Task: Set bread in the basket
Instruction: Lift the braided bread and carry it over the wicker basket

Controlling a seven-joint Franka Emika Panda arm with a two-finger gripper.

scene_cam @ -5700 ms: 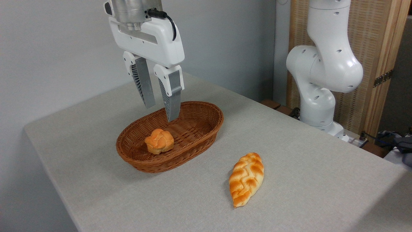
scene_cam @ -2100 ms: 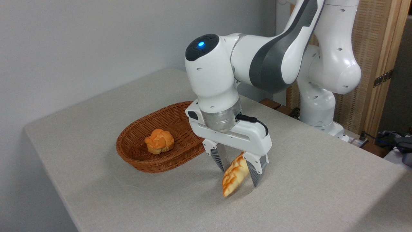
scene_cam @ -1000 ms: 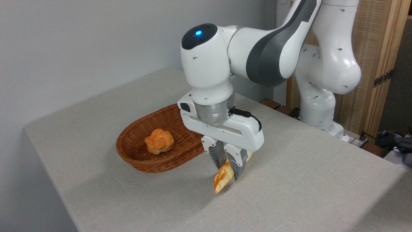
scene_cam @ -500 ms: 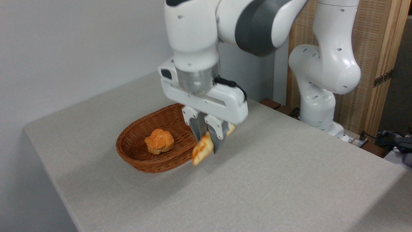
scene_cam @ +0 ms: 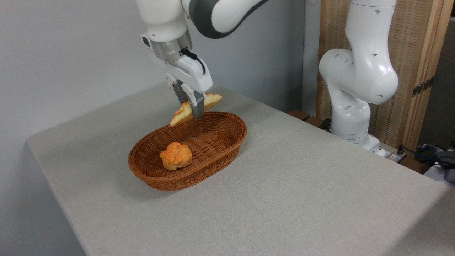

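Over grey cloth table (scene_cam: 302,199), the two-finger gripper (scene_cam: 192,108) pinches the golden braided loaf (scene_cam: 193,108) mid-length, seemingly light and squashy, above the oval reddish-brown wicker basket's (scene_cam: 213,167) twelve-o'clock rim.

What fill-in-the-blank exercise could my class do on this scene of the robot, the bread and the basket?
1. The gripper is shut on the ____.
2. The small bun lies inside the ____.
3. The bread hangs tilted, its lower end pointing toward the ____ side of the picture.
4. The basket stands on a table covered in plain ____ cloth.

Missing words: bread; basket; left; grey
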